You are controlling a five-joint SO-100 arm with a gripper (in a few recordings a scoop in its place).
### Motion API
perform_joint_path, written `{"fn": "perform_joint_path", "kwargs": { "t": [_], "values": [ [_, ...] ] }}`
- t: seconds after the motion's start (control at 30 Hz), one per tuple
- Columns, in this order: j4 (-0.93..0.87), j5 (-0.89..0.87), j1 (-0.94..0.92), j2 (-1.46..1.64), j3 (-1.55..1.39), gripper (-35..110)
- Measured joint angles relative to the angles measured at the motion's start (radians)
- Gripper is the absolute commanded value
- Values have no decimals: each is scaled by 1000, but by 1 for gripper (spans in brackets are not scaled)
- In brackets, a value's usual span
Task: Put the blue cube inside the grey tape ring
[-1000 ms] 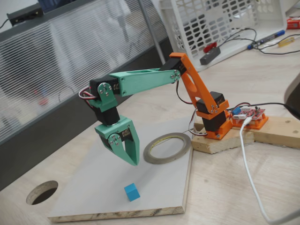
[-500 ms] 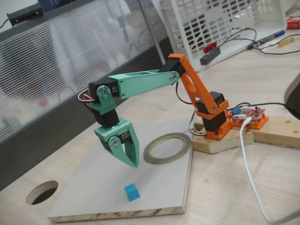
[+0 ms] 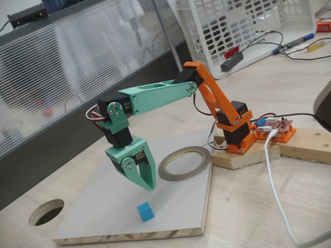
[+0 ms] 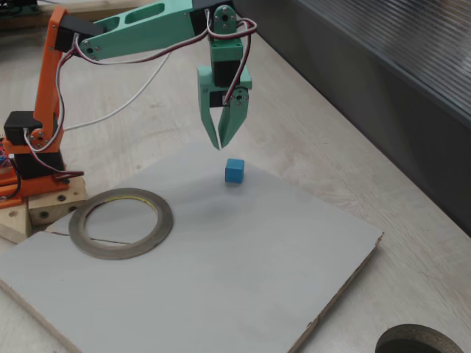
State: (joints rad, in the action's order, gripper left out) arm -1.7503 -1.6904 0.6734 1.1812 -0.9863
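**Cube not yet picked up; ring empty**

Item: blue cube (image 3: 145, 212), loose on the grey board (image 3: 176, 217), well apart from the grey tape ring (image 3: 184, 163), which lies flat near my base with nothing in it. Status: by my reckoning nothing is done; grasp, carry and drop all remain.

Item: my gripper (image 4: 220, 144), pointing down just above and beside the cube, not touching it. Jaws slightly parted, tips close together, holding nothing.

Item: my arm, reaching out from the orange base (image 3: 235, 135), green forearm roughly level, wrist bent down.
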Motion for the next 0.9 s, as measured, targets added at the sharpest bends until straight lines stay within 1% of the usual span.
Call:
{"fn": "perform_joint_path", "kwargs": {
  "t": [0.1,0.17,0.23,0.43,0.53,0.63,0.9],
  "values": [
    [-3,3,-3,-2,0,6],
    [-5,8,2,-2,0,12],
    [-5,8,-5,-2,0,20],
    [-5,8,-5,0,0,53],
    [-5,8,-6,0,0,63],
    [-5,6,-6,0,0,68],
    [-5,6,-6,0,0,68]
  ]
}}
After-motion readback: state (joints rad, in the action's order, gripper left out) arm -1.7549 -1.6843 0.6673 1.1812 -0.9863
